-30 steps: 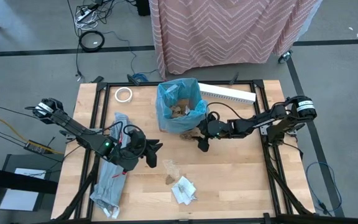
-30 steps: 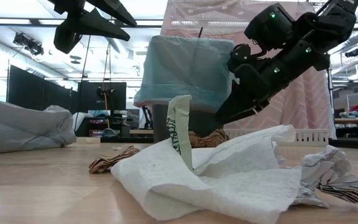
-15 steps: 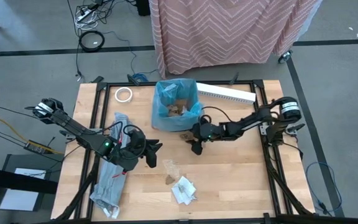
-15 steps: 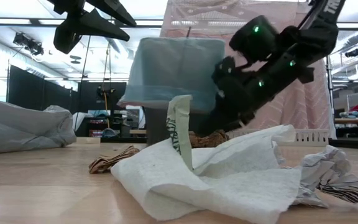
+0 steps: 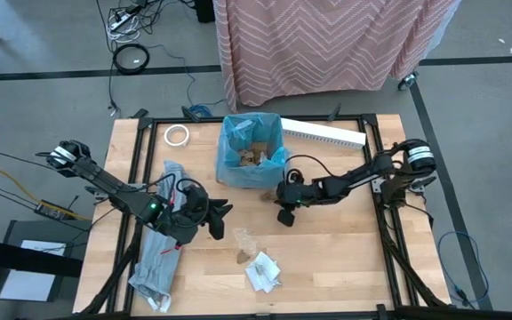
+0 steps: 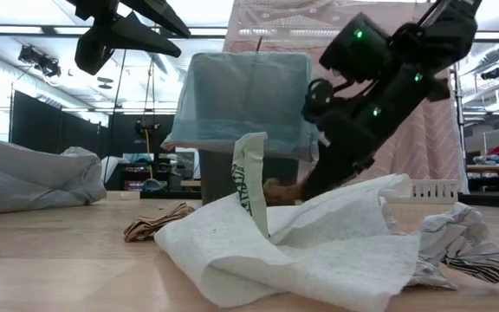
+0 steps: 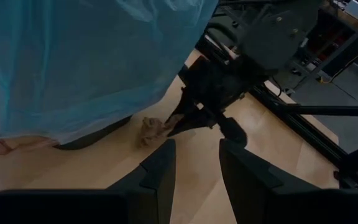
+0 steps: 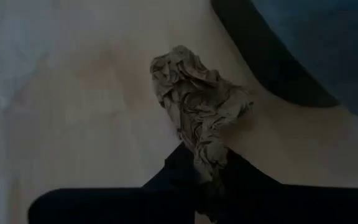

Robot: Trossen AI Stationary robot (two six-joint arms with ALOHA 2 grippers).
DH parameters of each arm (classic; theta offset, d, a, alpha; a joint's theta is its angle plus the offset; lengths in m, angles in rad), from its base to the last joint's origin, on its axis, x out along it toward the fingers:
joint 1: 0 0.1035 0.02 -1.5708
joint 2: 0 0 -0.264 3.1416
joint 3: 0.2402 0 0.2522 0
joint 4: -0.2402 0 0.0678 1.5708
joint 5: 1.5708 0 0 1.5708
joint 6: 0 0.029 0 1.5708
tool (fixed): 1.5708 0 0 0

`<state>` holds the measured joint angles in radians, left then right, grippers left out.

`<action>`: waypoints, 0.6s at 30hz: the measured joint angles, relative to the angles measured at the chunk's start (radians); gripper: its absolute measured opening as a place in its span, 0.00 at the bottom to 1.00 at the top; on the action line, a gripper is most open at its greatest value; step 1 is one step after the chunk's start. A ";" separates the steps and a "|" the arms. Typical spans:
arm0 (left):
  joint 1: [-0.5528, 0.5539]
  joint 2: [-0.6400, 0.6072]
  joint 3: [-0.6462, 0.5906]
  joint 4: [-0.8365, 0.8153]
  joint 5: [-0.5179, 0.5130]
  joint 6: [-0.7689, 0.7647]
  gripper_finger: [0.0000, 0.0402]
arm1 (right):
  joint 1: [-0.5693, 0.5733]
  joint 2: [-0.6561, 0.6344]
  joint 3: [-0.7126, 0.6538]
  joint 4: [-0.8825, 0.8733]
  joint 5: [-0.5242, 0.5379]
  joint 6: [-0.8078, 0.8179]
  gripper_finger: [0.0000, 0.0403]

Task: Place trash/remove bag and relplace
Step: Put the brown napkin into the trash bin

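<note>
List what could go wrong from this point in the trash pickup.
1. The right hand is shut on only one edge of the crumpled brown paper scrap; most of it sticks out, so it may slip free on the lift.
2. That hand sits right beside the bin with the blue bag; rising carelessly could snag the liner's overhang or nudge the bin.
3. More scraps and a white wrapper lie near the table's front edge, beyond the left hand.
</note>
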<state>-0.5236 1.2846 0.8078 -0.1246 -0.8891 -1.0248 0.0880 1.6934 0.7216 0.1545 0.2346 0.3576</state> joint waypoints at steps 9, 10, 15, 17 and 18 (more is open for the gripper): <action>0.000 0.000 0.000 0.006 0.000 -0.001 0.33 | 0.127 -0.223 -0.001 -0.012 -0.188 0.008 0.02; 0.000 0.000 0.000 0.009 0.000 -0.001 0.33 | 0.143 -0.264 0.001 -0.011 -0.210 0.009 0.02; 0.000 0.000 0.000 0.013 -0.001 -0.001 0.33 | 0.170 -0.475 0.088 -0.056 -0.191 -0.041 0.02; 0.000 0.000 0.000 0.013 -0.001 -0.002 0.33 | 0.145 -0.539 0.150 -0.056 -0.126 -0.115 0.02; 0.000 0.000 0.000 0.014 -0.001 -0.002 0.33 | 0.125 -0.560 0.182 -0.059 -0.084 -0.149 0.02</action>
<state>-0.5236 1.2846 0.8078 -0.1108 -0.8902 -1.0264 0.2133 1.1339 0.9034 0.0951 0.1504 0.2090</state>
